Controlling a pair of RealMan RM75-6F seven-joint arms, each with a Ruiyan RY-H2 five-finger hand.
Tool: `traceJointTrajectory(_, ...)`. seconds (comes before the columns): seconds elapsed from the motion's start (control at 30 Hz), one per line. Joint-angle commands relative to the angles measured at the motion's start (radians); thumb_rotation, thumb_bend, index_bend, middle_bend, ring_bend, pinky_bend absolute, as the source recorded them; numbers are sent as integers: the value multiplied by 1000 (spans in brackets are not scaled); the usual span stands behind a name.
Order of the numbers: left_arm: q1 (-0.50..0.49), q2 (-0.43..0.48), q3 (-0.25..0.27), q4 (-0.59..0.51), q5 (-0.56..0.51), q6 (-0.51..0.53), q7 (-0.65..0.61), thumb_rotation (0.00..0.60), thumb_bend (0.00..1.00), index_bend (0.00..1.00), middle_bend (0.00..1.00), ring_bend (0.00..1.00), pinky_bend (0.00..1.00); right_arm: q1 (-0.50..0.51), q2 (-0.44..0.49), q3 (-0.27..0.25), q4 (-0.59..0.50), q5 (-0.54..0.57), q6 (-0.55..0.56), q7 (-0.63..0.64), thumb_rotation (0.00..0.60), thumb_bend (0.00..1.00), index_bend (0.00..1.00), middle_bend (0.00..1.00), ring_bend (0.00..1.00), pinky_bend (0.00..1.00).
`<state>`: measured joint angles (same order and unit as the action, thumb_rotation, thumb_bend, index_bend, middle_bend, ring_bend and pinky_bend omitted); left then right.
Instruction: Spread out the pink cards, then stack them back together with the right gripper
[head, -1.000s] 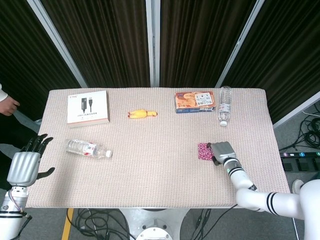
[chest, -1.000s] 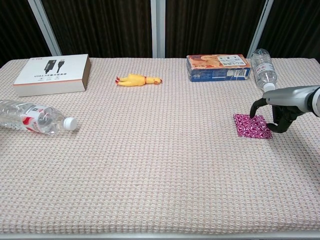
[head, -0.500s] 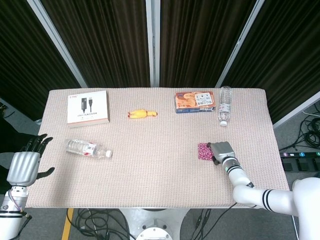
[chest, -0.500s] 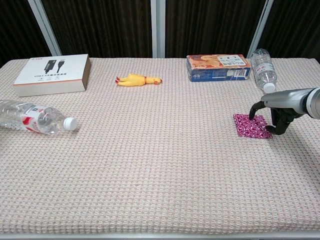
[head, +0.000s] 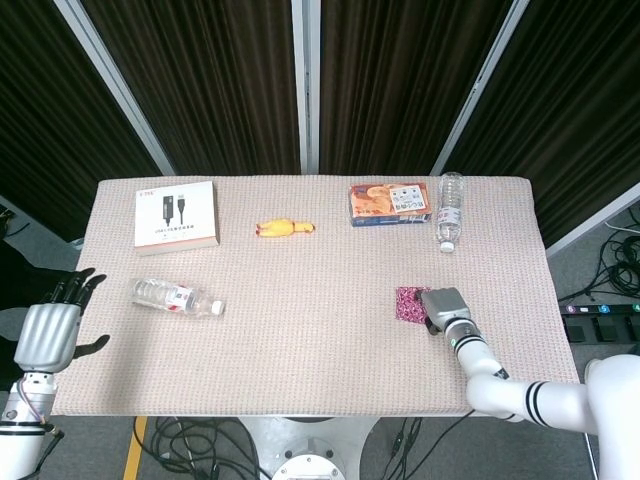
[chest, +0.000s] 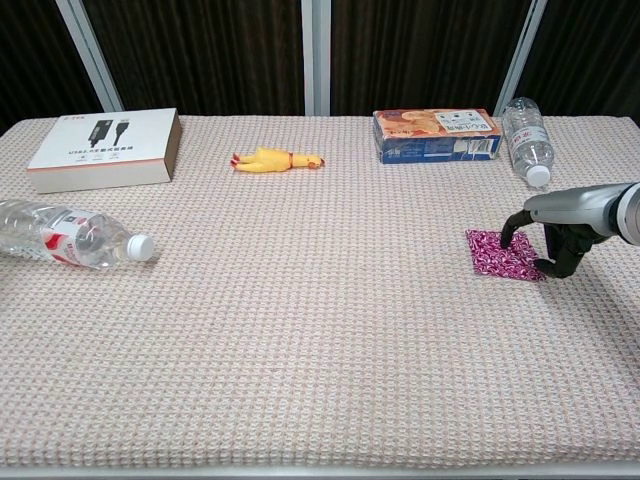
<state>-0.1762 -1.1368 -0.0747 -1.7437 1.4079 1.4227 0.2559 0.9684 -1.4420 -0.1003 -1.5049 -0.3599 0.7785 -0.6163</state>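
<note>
While curled, R hand (chest: 562, 232) fingers (chest: 549, 266) touching pink cards (chest: 500, 255)

- White cable box (head: 176, 216) at the table's (head: 300, 340) far left.
- Yellow rubber chicken (head: 284, 229) mid-back.
- Orange snack box (head: 390, 203) just beside a lying water bottle (head: 449, 211).
- Second water bottle (head: 176, 297) lying near left edge.

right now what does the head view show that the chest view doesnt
Only the head view shows the left robot hand, held off the table's left edge with fingers apart and empty, plus the floor, cables and table edges.

Only the chest view shows the right robot hand's fingertips from the side, curled down at the right edge of the pink cards.

Both show the right robot hand, the pink cards, the white box, the yellow toy chicken, the orange box and two water bottles.
</note>
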Motion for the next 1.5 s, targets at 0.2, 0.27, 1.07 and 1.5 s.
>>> traceJointTrajectory(0.2, 1, 1, -1, -1, 0, 2, -2, 600, 57, 217, 226, 158, 381, -1, 5, -9, -21, 1, 6, -6, 600, 469, 224, 1000, 1000, 973)
traceJointTrajectory(0.27, 0, 2, -1, -1, 0, 2, -2, 600, 57, 218, 226, 158, 381, 0, 9, -9, -30, -3, 10, -7, 600, 470, 225, 1000, 1000, 973)
traceJointTrajectory(1.07, 5, 13, -8, -5, -13, 8, -13, 600, 58, 218, 226, 158, 381, 1, 25, -31, -122, -18, 52, -30, 600, 470, 254, 1000, 1000, 973)
traceJointTrajectory(1.5, 7, 16, -10, -5, -14, 12, -18, 600, 58, 217, 226, 158, 381, 1, 31, -37, -164, -24, 73, -42, 600, 470, 265, 1000, 1000, 973)
